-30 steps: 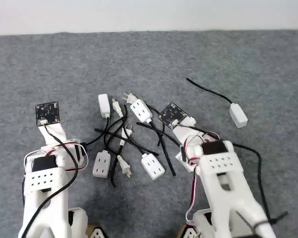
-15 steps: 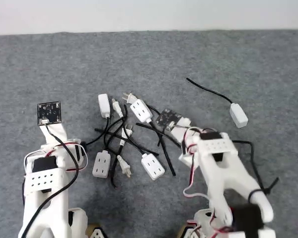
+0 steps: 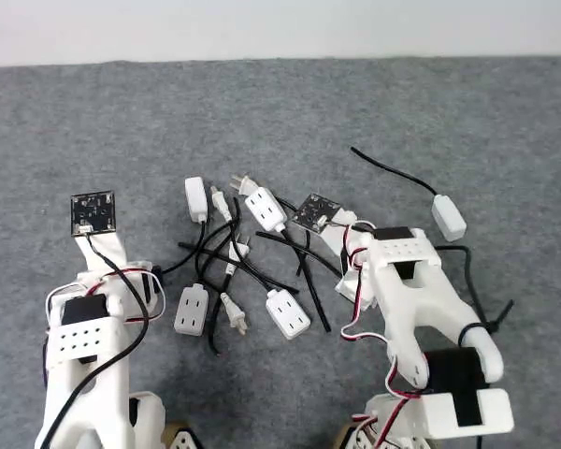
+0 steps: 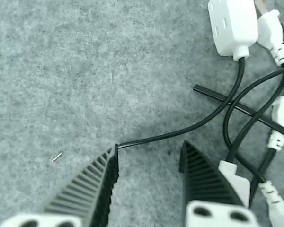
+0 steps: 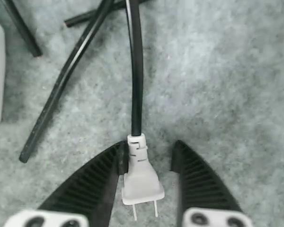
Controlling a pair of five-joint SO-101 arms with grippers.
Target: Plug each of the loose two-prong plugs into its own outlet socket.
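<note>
My right gripper (image 5: 149, 146) is open and straddles a white two-prong plug (image 5: 141, 177) lying flat on the grey carpet. The plug's black cord (image 5: 136, 71) runs straight away from it, and one finger (image 5: 102, 179) rests close against the plug's side. My left gripper (image 4: 149, 147) is open over bare carpet, with a thin black cord (image 4: 180, 132) ending at one fingertip. That cord leads to a white outlet socket (image 4: 232, 23). In the high view, white sockets (image 3: 191, 310) (image 3: 287, 313) (image 3: 266, 209) and loose plugs (image 3: 235, 313) (image 3: 238, 251) lie tangled between the two arms.
One more white socket (image 3: 449, 217) with a black cord lies apart at the right. Another white piece (image 3: 196, 198) sits at the tangle's far side. Crossing black cords (image 3: 262, 271) cover the middle. The carpet (image 3: 122, 122) ends at a white wall (image 3: 280, 28).
The right arm has folded forward, its elbow coming into the high view, and its wrist has shifted slightly toward the tangle. The left arm has stayed put.
</note>
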